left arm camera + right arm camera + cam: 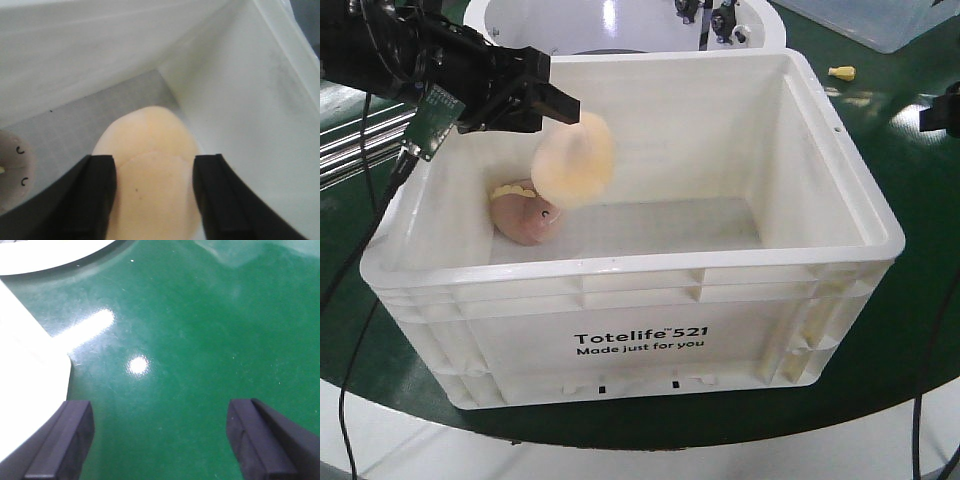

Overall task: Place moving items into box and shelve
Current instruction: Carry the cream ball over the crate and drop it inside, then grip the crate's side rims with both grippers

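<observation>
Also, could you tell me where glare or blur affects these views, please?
Front view: the cream item in the left gripper looks blurred, while the crate print is sharp. Left wrist view: the item and black fingers are soft, the crate wall washed out. Right wrist view: two glare spots on the green table, and the crate corner is blown out white.

Smooth plastic box [640, 300], soft matt item [575, 160], glossy table [200, 340]
</observation>
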Robot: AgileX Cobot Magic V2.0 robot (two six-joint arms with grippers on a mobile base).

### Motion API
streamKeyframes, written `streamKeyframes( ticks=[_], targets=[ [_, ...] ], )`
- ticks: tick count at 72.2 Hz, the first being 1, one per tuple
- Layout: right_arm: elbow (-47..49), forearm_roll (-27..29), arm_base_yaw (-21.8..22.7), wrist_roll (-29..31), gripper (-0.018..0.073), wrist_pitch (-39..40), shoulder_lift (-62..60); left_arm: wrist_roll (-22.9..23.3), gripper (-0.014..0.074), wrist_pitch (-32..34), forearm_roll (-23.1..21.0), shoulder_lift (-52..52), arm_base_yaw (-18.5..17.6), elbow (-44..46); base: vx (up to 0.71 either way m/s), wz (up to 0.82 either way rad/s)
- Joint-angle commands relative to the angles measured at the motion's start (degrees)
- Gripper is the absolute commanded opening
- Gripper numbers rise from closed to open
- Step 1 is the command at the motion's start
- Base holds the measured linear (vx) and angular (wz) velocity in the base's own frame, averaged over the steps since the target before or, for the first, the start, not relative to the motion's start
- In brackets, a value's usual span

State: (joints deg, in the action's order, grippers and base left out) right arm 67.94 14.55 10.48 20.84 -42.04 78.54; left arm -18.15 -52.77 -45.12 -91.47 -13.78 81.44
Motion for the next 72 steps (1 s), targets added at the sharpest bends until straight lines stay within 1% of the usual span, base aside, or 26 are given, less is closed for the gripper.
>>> streamKeyframes(
  ticks=[1, 6, 12, 15, 23, 31, 36, 41, 44, 47, 51, 55, 59, 64, 69, 72],
  targets=[
    [1.59, 1.12, 0.29, 1.65, 0.0587, 3.55, -1.69, 0.43, 0.0629, 4.63, -3.48, 2.23, -0.29, 1.69, 0.0, 0.0],
    [1.59, 1.32, 0.29, 1.62, 0.0587, 3.6, -1.69, 2.15, 0.0658, 7.44, -3.54, 2.44, -0.23, 1.82, 0.0, 0.0],
    [1.59, 2.71, 0.29, 2.07, 0.0587, 3.67, -1.69, 5.49, 0.0654, 9.72, -3.54, 3.37, -0.08, 2.03, 0.0, 0.0],
    [1.59, 4.11, 0.29, 3.21, 0.0587, 3.45, -1.8, 6.29, 0.0645, 9.99, -3.28, 3.95, -0.08, 2.6, 0.0, 0.0],
    [1.59, 8.34, 0.29, 6.96, 0.0587, 2.48, -2.92, 6.34, 0.0615, 10.16, -2.87, 5.59, -0.08, 5.35, 0.0, 0.0],
    [1.59, 13.15, 0.29, 9.47, 0.0587, 1.89, -5.23, 6.9, 0.0585, 10.18, 0.51, 7.13, -0.08, 9.47, 0.0, 0.0],
    [1.59, 16.58, 0.29, 10.36, 0.0587, 1.08, -7.0, 9.45, 0.0575, 8.93, 5.28, 8.19, -0.08, 12.63, 0.0, 0.0],
    [1.59, 20.49, 0.29, 11.73, 0.0587, -0.58, -8.78, 12.7, 0.0573, 5.65, 11.48, 9.05, -0.08, 14.93, 0.0, 0.0],
    [1.59, 22.5, 0.29, 13.03, 0.0587, -1.83, -9.42, 15.31, 0.0573, 2.01, 18.5, 9.59, -0.08, 16.25, 0.0, 0.0],
    [1.59, 24.27, 0.29, 14.33, 0.0587, -3.17, -10.09, 17.71, 0.0573, -0.7, 23.76, 9.96, -0.08, 16.95, 0.0, 0.0],
    [1.59, 26.09, -0.23, 15.49, 0.0587, -4.94, -10.36, 21.37, 0.0573, -4.41, 30.18, 10.26, -0.08, 17.06, 0.0, 0.0],
    [1.59, 26.4, -1.83, 15.55, 0.0587, -5.43, -10.36, 24.14, 0.0573, -7.83, 34.3, 10.25, -0.08, 17.06, 0.0, 0.0],
    [1.59, 26.05, -4.36, 15.55, 0.0587, -5.06, -9.87, 26.33, 0.0573, -10.61, 37.29, 9.97, -0.08, 17.06, 0.0, 0.0],
    [1.59, 25.19, -7.95, 15.06, 0.0587, -3.63, -9.1, 27.61, 0.0573, -12.41, 38.38, 9.46, -0.08, 17.06, 0.0, 0.0],
    [1.59, 21.71, -10.81, 12.85, 0.0587, -1.27, -8.09, 27.83, 0.0573, -13.03, 38.39, 8.42, -0.08, 17.0, 0.0, 0.0],
    [1.59, 18.54, -12.14, 9.83, 0.0586, -0.07, -7.35, 28.22, 0.0573, -13.75, 38.39, 7.9, -0.08, 16.94, 0.0, 0.0]
  ],
)
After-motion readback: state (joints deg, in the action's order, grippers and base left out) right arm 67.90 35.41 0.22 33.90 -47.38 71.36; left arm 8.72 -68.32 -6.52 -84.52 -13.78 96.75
